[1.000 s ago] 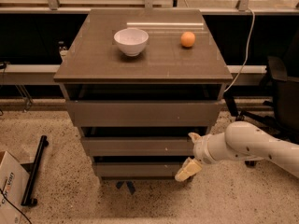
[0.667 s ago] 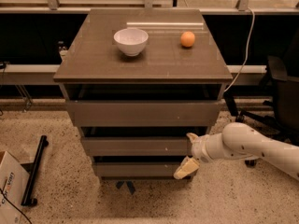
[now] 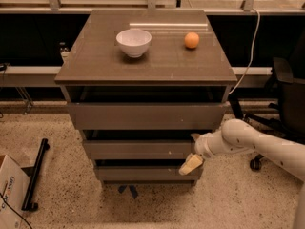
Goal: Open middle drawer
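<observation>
Barely anything has changed since a second ago: the end effector (image 3: 191, 164) has moved lower, at the right end of the middle drawer (image 3: 138, 150). That front, running left-right between the top drawer (image 3: 143, 116) and the bottom drawer (image 3: 143, 173), lies just left of it; the end effector is open.

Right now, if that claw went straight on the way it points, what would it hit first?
Probably the bottom drawer, near the right end of its front. The gripper sits just below the right end of the middle drawer, pointing down and left. Depth is unclear, so it might pass in front instead.
</observation>
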